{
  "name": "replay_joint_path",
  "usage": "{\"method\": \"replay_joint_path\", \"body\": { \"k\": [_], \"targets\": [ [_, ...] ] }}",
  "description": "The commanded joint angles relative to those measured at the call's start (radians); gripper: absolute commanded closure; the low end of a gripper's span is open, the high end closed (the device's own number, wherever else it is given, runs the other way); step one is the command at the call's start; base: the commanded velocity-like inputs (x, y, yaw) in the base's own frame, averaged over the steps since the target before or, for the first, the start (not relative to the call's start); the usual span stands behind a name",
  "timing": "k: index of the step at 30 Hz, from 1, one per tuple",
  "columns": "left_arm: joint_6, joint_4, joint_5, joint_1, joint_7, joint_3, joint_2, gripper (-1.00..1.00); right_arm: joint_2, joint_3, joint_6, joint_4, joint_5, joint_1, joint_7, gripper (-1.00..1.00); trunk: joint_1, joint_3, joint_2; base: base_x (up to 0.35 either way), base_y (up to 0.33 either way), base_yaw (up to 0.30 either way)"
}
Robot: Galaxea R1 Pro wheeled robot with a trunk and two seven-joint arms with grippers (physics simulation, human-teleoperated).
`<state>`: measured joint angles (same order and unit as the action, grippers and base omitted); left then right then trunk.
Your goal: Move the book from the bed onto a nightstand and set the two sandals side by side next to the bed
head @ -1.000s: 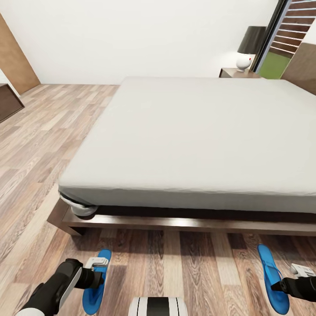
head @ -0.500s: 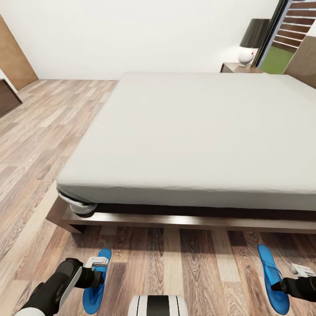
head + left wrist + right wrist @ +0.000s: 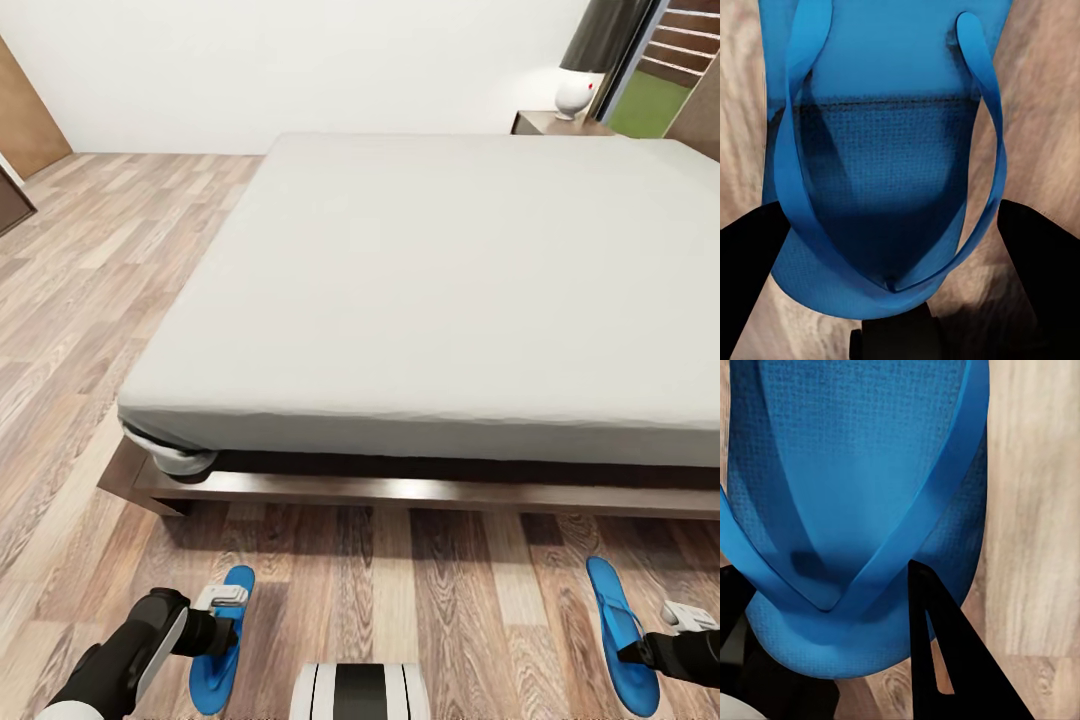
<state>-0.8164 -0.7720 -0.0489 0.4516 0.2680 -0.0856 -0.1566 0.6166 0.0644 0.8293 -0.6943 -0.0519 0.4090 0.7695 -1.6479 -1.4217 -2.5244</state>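
Note:
The bed (image 3: 450, 280), with its pale grey mattress on a dark wooden frame, lies straight ahead. The book is out of view. A nightstand (image 3: 560, 122) stands at its far right corner. One blue sandal (image 3: 222, 640) hangs just above the floor in front of the bed. My left gripper (image 3: 225, 605) is shut on it, and its toe end (image 3: 892, 150) sits between the black fingers (image 3: 750, 285). The other sandal (image 3: 618, 632) is at the right with my right gripper (image 3: 688, 618) shut on it. One finger (image 3: 945, 660) lies over the sole (image 3: 847, 472).
A lamp (image 3: 590, 55) with a dark shade stands on the nightstand, beside a dark-framed window (image 3: 660, 80). A brown door (image 3: 25, 120) and a dark cabinet edge (image 3: 10, 195) are at the far left. Wood-plank floor (image 3: 90, 300) runs along the bed's left side.
The whole picture has shifted: the bed looms larger and the lamp sits higher, so the camera has moved. Both grippers and their sandals keep the same places in the picture.

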Motion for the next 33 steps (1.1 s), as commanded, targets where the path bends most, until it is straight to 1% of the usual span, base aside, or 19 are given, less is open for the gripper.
{"method": "replay_joint_path", "body": {
  "k": [1,3,10,12,14,15,17,20,21,26,30,33],
  "targets": [
    [-0.004,-0.001,-0.005,0.001,-0.001,-0.003,-0.001,1.00,0.000,0.002,0.008,-0.001,-0.006,0.000,-0.001,1.00,0.000,-0.005,-0.001,0.000,0.000,0.000],
    [-0.004,-0.001,-0.005,0.001,-0.001,-0.003,0.000,1.00,0.000,0.002,0.008,-0.001,-0.006,0.000,-0.001,1.00,-0.001,-0.012,-0.001,0.000,0.000,0.000],
    [0.008,-0.001,-0.005,0.000,-0.001,-0.003,-0.001,1.00,0.000,0.002,0.008,-0.001,-0.006,0.000,-0.001,1.00,-0.001,-0.012,-0.001,0.000,0.000,0.000],
    [0.028,-0.001,-0.005,0.000,-0.002,-0.003,-0.001,1.00,0.000,0.002,0.008,-0.001,-0.006,0.000,-0.001,1.00,-0.001,-0.012,-0.001,0.000,0.000,0.000],
    [0.062,-0.001,-0.005,0.000,-0.004,-0.002,-0.001,1.00,0.000,0.002,0.008,-0.001,-0.006,0.000,-0.001,1.00,-0.001,-0.012,-0.001,0.000,0.000,0.000],
    [0.077,-0.001,-0.005,0.000,-0.011,0.002,-0.001,1.00,0.000,0.002,0.008,-0.001,-0.006,0.000,-0.001,1.00,-0.001,-0.012,-0.001,0.000,0.000,0.000],
    [0.100,-0.001,-0.007,0.000,-0.054,0.032,0.000,1.00,0.000,0.002,0.008,-0.001,-0.006,0.000,-0.001,1.00,-0.001,-0.012,-0.001,0.000,0.000,0.000],
    [0.106,-0.001,-0.009,0.000,-0.092,0.054,0.001,1.00,0.000,0.002,0.008,-0.001,-0.006,0.000,-0.001,1.00,-0.001,-0.012,-0.001,0.000,0.000,0.000],
    [0.106,-0.001,-0.009,0.000,-0.096,0.056,0.001,1.00,0.000,0.002,0.008,-0.001,-0.006,0.000,-0.001,1.00,-0.001,-0.012,-0.001,0.000,0.000,0.000],
    [0.106,0.000,-0.011,0.000,-0.101,0.058,0.002,1.00,0.000,0.000,0.008,-0.001,-0.006,0.000,-0.001,1.00,-0.001,-0.012,-0.001,0.012,0.003,0.000],
    [0.106,0.000,-0.011,0.001,-0.102,0.056,0.003,1.00,0.000,0.000,0.008,-0.001,-0.006,0.000,-0.001,1.00,-0.001,-0.012,-0.001,0.199,0.048,0.000],
    [0.106,0.000,-0.011,0.000,-0.102,0.055,0.003,1.00,0.000,0.000,0.008,-0.001,-0.006,0.000,-0.001,1.00,-0.001,-0.012,-0.001,0.049,0.012,0.000]
  ]
}}
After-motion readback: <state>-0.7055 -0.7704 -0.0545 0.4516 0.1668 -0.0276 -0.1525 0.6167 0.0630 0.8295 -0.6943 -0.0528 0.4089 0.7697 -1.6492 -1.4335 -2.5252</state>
